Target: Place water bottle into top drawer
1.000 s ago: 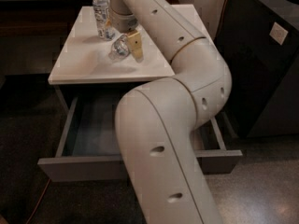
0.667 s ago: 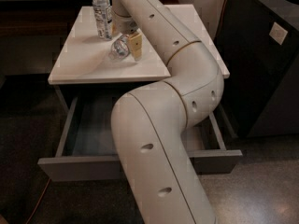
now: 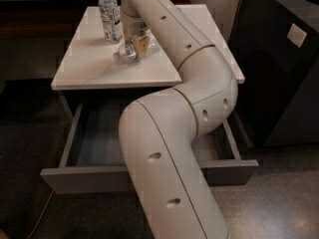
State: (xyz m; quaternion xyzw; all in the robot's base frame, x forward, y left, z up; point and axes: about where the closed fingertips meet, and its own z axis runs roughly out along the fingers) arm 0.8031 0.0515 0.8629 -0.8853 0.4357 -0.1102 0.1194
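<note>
Water bottle (image 3: 125,54), clear ribbed plastic, is seen lying on its side on the smooth white tabletop (image 3: 84,66), not yet lifted. Just right of it the gripper (image 3: 141,45) is set close against it; whether it is clenched cannot be told. The flat-fronted grey top drawer (image 3: 232,171) is already pulled open, so grasp and transfer are judged left.

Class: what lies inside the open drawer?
In the drawer, only its grey floor shows at left; the arm hides the rest. The gripper is over the table, by the lying bottle.
</note>
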